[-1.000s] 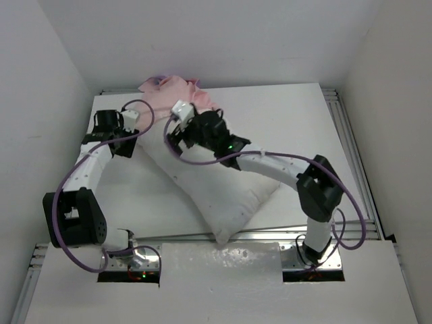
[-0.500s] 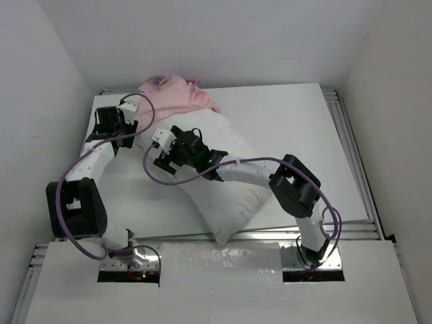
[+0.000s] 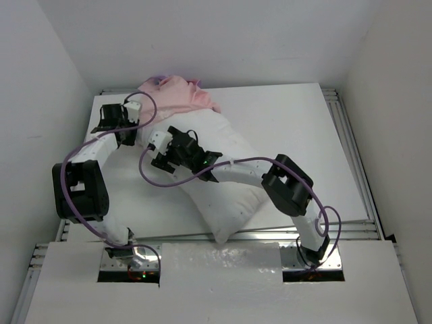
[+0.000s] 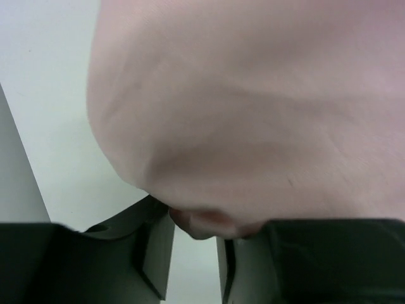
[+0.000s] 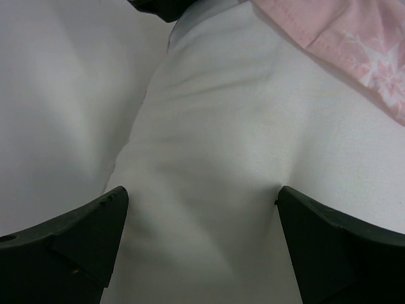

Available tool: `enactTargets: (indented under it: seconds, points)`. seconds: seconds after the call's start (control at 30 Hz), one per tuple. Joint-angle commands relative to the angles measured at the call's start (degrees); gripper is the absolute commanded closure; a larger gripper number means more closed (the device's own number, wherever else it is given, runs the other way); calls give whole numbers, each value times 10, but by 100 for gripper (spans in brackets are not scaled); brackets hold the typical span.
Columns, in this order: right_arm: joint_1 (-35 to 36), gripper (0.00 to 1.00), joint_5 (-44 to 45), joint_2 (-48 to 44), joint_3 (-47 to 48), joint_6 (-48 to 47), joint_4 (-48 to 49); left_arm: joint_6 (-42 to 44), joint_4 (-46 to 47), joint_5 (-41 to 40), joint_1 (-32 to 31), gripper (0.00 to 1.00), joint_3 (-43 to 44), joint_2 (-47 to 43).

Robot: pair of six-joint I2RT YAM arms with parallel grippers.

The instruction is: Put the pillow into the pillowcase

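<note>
I find no readable text, label, brand or number: pillowcase (image 5: 354,38) carries only snowflake print, pillow (image 5: 209,158) plain white, desk (image 3: 283,115) unmarked.

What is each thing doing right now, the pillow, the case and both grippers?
pillow, lying slantwise, far end under the pillowcase hem
pillowcase, bunched at the far edge, pink inside showing
left gripper, partly open at a pink pillowcase fold
right gripper, wide open over the pillow
</note>
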Motion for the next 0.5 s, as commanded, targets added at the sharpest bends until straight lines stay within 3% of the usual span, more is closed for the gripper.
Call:
enactTargets:
  seconds: [0.0, 0.13, 0.2, 0.3, 0.47]
  points:
    - [0, 1, 41, 7, 15, -21, 14, -18, 25, -1, -1, 70, 29, 2]
    - [1, 1, 34, 3, 15, -16, 12, -23, 23, -22, -1, 52, 30, -10]
    - [1, 1, 30, 1, 15, -13, 12, -21, 22, -22, -1, 48, 25, -21]
    - [1, 1, 19, 1, 16, -11, 16, -22, 38, -22, -1, 48, 18, -27]
    - [6, 1, -6, 19, 29, -18, 12, -18, 60, -2, -1, 61, 15, -13]
